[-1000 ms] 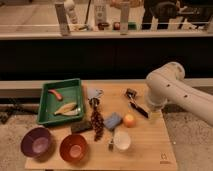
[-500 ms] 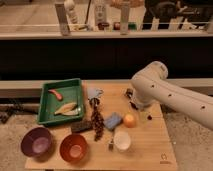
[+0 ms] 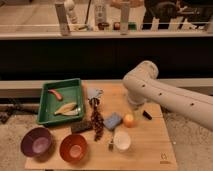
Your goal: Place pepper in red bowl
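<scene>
- Arm (image 3: 150, 87) has swung further left since the earlier frames. Its white elbow bulk was over the desk's right edge and now sits over the back right part of the desk (image 3: 150, 147).
- The gripper is tucked behind and under that white bulk, above the desk just behind the orange fruit (image 3: 129, 120). Its tip is hidden from this view.
- Fingers are released and hold nothing.
- Pepper (image 3: 55, 94) hasn't moved. It lies in the back left part of the green tray (image 3: 46, 107), well apart from the arm.
- A pale yellow banana-like item (image 3: 66, 109) lies in the same tray, nearer the front, apart from the pepper.
- Red bowl (image 3: 65, 144) sits at the front of the desk, below the tray's right end, in the same place as before. Only its paler bottom shows inside.
- Purple bowl (image 3: 36, 142) sits just left of the red bowl. They are close, but I can't tell if they touch.
- White cup (image 3: 122, 141) stands at front centre, right of the red bowl.
- In the middle of the desk are a dark grape bunch (image 3: 97, 124), a blue block (image 3: 112, 120) just right of it and a dark block (image 3: 80, 127) to its left.
- A grey item (image 3: 94, 93) lies just right of the tray's back corner.
- A small dark object (image 3: 146, 114) lies on the desk right of the orange fruit, now clear of the arm's end.
- No desk item has shifted between frames; only the arm has moved.
</scene>
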Robot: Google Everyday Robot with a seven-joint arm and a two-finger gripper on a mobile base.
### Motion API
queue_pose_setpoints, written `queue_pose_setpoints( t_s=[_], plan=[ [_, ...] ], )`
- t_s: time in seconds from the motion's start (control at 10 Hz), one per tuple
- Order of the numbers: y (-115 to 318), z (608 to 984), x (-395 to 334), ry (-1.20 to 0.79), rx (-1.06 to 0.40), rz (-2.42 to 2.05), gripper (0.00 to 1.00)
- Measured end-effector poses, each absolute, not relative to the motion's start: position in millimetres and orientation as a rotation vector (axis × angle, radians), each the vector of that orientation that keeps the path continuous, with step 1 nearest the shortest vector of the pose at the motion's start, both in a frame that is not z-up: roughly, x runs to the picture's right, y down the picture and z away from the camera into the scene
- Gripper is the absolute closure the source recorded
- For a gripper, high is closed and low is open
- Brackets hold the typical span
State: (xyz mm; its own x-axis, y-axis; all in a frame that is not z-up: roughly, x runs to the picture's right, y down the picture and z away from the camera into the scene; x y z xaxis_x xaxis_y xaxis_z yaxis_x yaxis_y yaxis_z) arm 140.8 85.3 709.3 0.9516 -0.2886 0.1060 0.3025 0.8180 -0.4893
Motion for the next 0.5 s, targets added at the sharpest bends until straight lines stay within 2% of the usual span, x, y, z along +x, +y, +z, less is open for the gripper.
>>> queue_pose_setpoints(
  t_s=[0.5],
  plan=[
    [81,719,124,-0.041,-0.527,-0.372,0.20]
  ],
)
